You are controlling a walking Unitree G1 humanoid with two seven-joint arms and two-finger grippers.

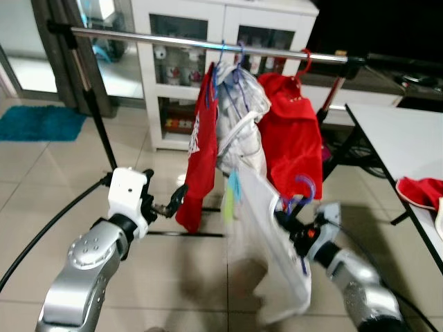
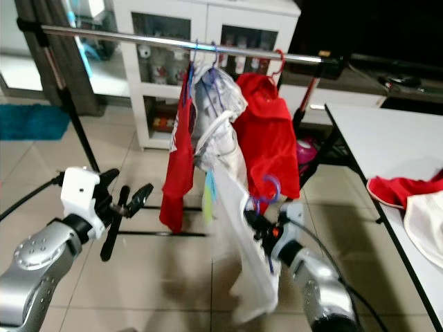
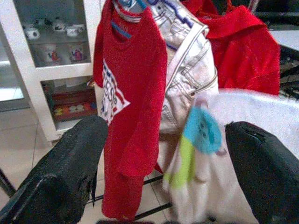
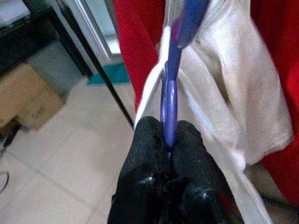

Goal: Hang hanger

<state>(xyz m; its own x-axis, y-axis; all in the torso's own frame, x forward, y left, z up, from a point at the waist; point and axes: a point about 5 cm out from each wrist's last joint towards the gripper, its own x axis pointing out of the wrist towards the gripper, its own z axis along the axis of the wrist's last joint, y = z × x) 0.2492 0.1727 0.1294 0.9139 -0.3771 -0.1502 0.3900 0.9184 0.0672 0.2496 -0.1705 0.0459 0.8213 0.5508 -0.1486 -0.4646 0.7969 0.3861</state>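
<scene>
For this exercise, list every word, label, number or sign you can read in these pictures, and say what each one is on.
No text can be read for certain.
Red T-shirt on the rail: a white, red and blue print, lettering too blurred to read.
Cardboard box on the floor: small dark marking, too small to read.
Items in the white cabinet: labels too blurred.

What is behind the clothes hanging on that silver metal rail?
Behind the clothes on the silver metal rail stands a white glass-door cabinet holding small items; its lower middle is covered.
</scene>
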